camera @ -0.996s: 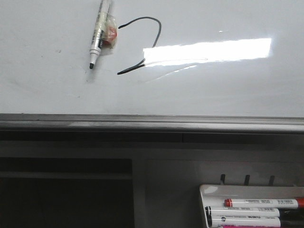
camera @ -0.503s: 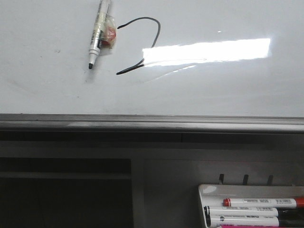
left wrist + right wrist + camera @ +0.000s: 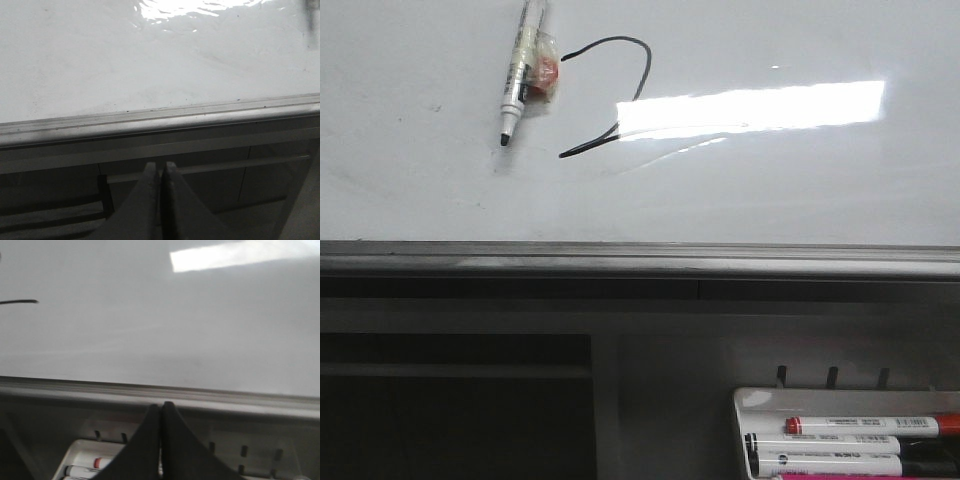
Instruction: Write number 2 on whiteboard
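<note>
The whiteboard point(image 3: 740, 190) fills the upper front view, glossy white with a bright glare and a grey metal edge. The number 2 point(image 3: 625, 90) is drawn on it in thin black stroke, a rounded hook with a slanting tail. An uncapped marker pen point(image 3: 517, 75) lies on the board just left of the number, tip toward the near edge. Neither gripper shows in the front view. My left gripper point(image 3: 161, 167) is shut and empty below the board's edge point(image 3: 160, 117). My right gripper point(image 3: 161, 407) is shut and empty below the board's edge point(image 3: 160, 392); the stroke's tail end point(image 3: 20, 302) shows there.
A small red and clear wrapper-like piece point(image 3: 545, 72) lies against the marker. A white pen tray point(image 3: 850, 440) with several markers sits below the board at the lower right, also in the right wrist view point(image 3: 87, 460). Dark shelving point(image 3: 450, 400) lies under the board's edge.
The whole front view has shifted slightly: the board, marker and number sit a little further left in frame. Nothing on the board has moved relative to it.
</note>
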Robot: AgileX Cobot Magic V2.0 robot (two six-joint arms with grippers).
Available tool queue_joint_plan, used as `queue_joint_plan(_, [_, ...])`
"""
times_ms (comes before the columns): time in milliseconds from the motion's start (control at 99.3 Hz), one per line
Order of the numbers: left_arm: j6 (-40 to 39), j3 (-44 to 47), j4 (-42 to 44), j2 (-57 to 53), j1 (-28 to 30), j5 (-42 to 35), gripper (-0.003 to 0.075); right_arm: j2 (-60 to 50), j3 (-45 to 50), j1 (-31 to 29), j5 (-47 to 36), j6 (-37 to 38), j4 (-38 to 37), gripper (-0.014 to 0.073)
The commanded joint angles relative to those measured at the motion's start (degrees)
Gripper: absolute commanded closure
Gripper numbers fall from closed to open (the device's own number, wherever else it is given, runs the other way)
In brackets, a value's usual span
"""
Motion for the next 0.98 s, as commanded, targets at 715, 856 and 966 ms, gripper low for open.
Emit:
queue_joint_plan(715, [-0.5, 0.6, -0.3, -1.5, 0.1, -4.3, 0.0741, -9.5, 1.8, -5.4, 11.1, 1.4, -4.4, 0.0664])
queue_joint_plan(856, [-0.5, 0.6, -0.3, -1.5, 0.1, -4.3, 0.0741, -9.5, 1.8, -5.4, 11.1, 1.4, -4.4, 0.0664])
queue_joint_plan(966, [-0.5, 0.6, -0.3, -1.5, 0.1, -4.3, 0.0741, -9.5, 1.8, -5.4, 11.1, 1.4, -4.4, 0.0664])
